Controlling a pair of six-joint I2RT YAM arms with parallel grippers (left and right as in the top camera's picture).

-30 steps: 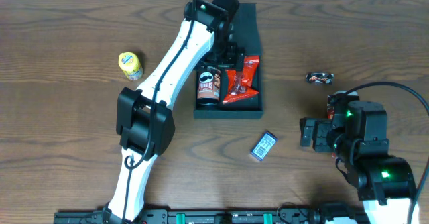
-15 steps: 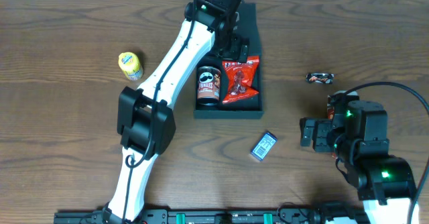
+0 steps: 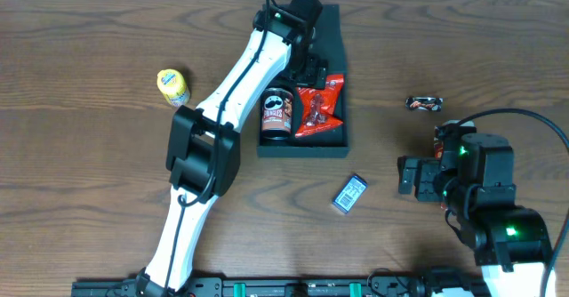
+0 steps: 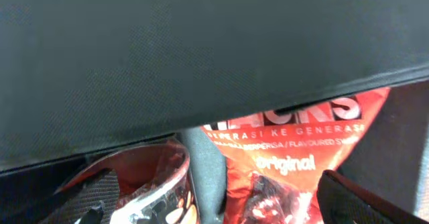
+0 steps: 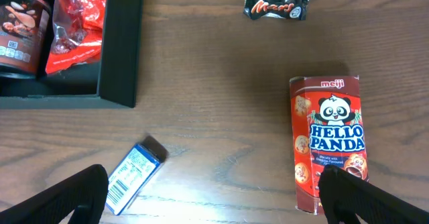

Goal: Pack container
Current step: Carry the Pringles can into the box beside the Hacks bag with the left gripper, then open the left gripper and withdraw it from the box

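Observation:
The container is a dark square box lying open on the table, its flap lid folded back. Inside it lie a Pringles can and a red snack bag. My left gripper hangs open over the box's back half, above the bag, holding nothing. In the left wrist view the dark lid fills the top, with the bag and the can below it between my left gripper's spread fingers. My right gripper is open above bare table.
A Hello Panda box lies by the right finger, a blue pack by the left one, and a Mars bar farther back. A yellow can stands left of the container. The right arm's base fills the front right corner.
The left arm's elbow has swung right and slightly back while its gripper stays open over the container. The right arm has not moved.

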